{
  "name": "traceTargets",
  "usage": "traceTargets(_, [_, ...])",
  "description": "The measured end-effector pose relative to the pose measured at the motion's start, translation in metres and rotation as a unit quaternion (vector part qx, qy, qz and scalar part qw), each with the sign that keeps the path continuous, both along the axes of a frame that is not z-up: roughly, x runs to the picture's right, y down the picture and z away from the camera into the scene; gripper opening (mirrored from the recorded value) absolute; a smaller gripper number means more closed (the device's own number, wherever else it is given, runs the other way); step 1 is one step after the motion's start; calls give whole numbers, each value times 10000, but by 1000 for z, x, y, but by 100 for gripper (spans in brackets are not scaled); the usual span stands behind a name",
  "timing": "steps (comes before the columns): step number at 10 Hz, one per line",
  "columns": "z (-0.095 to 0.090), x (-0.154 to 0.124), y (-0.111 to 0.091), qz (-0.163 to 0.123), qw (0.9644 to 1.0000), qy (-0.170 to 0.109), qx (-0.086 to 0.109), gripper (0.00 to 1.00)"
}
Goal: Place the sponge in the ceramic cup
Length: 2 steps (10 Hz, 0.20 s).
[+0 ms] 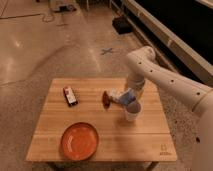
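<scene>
The ceramic cup (pixel 132 112) is small, white and upright, right of the table's middle. Directly above its rim, my gripper (pixel 129 97) hangs from the white arm that reaches in from the right. It is half open at the light-blue sponge (pixel 125 97), which sits tilted just over the cup's left edge. Whether the sponge touches the cup's rim I cannot tell.
A white carton with a red end (pixel 108 98) lies just left of the gripper. A dark flat packet (pixel 70 96) lies at the left rear of the wooden table (pixel 100 122). A round orange plate (pixel 80 141) sits near the front edge. The floor surrounds the table.
</scene>
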<state>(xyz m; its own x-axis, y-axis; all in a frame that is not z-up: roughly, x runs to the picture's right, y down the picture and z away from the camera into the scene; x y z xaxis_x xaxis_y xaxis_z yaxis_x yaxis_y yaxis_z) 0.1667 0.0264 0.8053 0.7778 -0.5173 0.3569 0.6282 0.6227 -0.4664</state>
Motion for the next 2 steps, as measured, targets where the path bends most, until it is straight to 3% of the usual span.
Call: traceTargets(2, [1,12,1,65,9999,76,-15,41])
